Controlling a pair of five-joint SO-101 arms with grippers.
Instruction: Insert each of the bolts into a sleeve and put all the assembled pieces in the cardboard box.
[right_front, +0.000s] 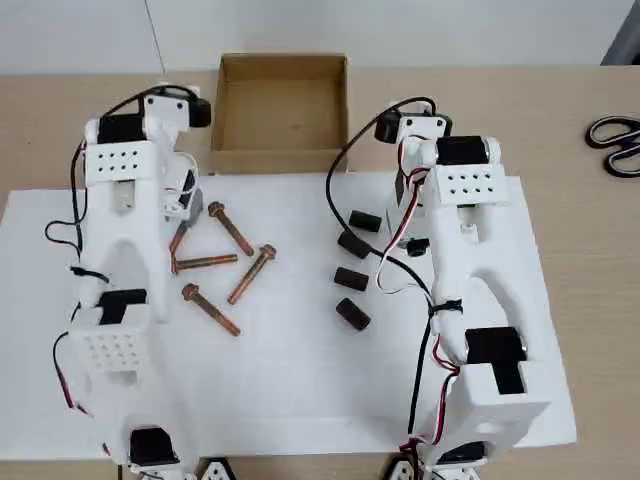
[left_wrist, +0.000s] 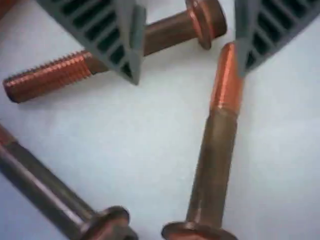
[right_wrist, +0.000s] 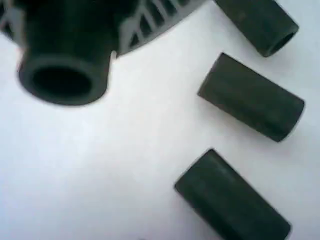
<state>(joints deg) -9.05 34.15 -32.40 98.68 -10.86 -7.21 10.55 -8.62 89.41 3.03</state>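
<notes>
tan counter (right_front: 560, 110) bearing a white sheet (right_front: 300, 400); cardboard box (right_front: 280, 160) at the sheet's far edge, mouth upward. left pincer (left_wrist: 190, 75) open above five bolts (right_front: 252, 274) lying flat and fanned, one threaded tip just beside a finger (left_wrist: 245, 45). right pincer (right_wrist: 65, 45) clamped on one sleeve (right_wrist: 62, 75), bore toward its wrist camera. four sleeves (right_front: 351, 279) lie flat in a column between the arms. scissors (right_front: 615, 140) well aside.

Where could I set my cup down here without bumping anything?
Widest bare patch: the white sheet at its near side, between the two arm bases, short of the bolts and sleeves. A narrower lane runs between those two groups. The cardboard box holds nothing. Crowded: around the left gripper over the bolts, and the right gripper holding a sleeve.
</notes>
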